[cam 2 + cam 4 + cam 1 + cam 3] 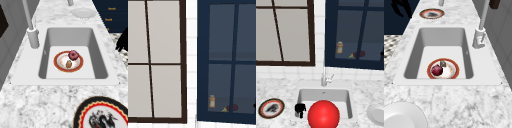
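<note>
White tiled wall (319, 37); brown-framed window (283, 32); dark blue glass-fronted cabinet (356, 32)

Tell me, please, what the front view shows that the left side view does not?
Front view adds a big red ball before the sink, the window, and a dark cabinet with a bottle inside. Left side view adds a red-rimmed plate on the sink floor, carrying a reddish fruit and a brown piece. Shared: sink, faucet, decorated plate, white plate and a black robot hand.
</note>
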### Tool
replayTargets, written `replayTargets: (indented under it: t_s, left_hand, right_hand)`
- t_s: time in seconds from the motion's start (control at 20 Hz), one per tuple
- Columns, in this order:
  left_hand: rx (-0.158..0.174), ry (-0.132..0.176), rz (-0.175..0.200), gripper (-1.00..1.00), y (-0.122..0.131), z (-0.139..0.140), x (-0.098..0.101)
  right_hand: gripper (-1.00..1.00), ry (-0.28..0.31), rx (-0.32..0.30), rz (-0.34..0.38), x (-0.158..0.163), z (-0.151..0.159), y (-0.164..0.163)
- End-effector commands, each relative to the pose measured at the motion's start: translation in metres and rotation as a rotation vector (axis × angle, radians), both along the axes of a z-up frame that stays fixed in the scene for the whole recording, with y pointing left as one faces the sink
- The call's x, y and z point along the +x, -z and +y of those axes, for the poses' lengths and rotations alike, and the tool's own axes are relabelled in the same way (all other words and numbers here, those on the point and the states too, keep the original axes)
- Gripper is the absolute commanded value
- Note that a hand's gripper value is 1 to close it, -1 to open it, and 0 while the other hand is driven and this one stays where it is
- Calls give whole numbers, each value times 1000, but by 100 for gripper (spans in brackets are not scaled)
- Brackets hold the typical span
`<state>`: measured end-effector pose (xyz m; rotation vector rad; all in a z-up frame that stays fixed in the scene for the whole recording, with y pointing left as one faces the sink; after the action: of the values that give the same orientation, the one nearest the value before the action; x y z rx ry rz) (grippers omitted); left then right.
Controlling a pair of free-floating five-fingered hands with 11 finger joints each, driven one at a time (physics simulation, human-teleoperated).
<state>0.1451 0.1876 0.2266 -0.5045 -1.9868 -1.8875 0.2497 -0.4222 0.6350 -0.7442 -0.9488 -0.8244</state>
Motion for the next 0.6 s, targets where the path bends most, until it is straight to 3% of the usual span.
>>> replayTargets:
  t_s: [0.0,0.4,0.55]
  left_hand:
    - [0,0,0,0,0,0,0]
    - [0,0,0,0,0,0,0]
    - [0,0,0,0,0,0,0]
  right_hand:
    - [100,-17,-25,-22,-29,11,17]
    - [100,122,-28,-45,-79,23,24]
    - [100,159,-61,-62,-96,33,34]
